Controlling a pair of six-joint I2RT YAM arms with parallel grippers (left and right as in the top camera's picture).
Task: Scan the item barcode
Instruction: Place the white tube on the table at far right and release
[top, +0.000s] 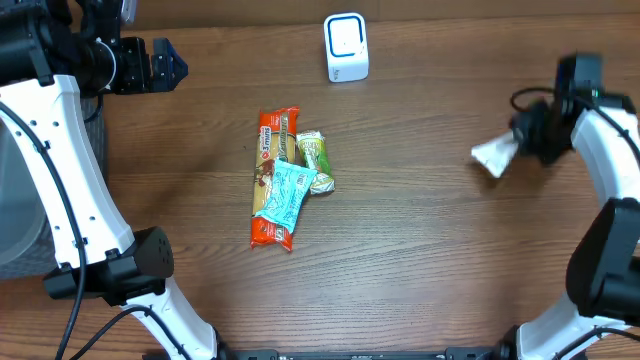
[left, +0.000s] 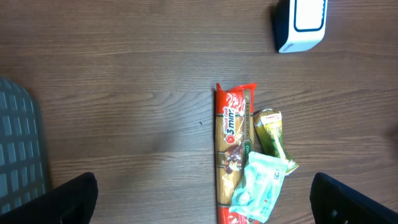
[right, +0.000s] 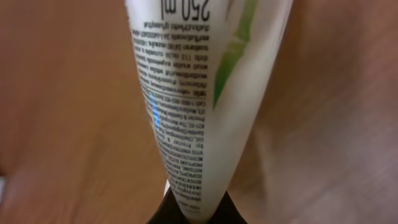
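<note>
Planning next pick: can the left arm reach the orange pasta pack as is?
Probably yes. Left pincer is open and empty, bare table lies between it and the orange pasta pack. A teal packet covers its lower half; the upper end is free.

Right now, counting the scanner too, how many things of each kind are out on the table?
Scanner: 1
Packets: 3 (red pasta packet, green packet, pale blue packet)
Tube, held in the right gripper: 1
Total: 5
</note>
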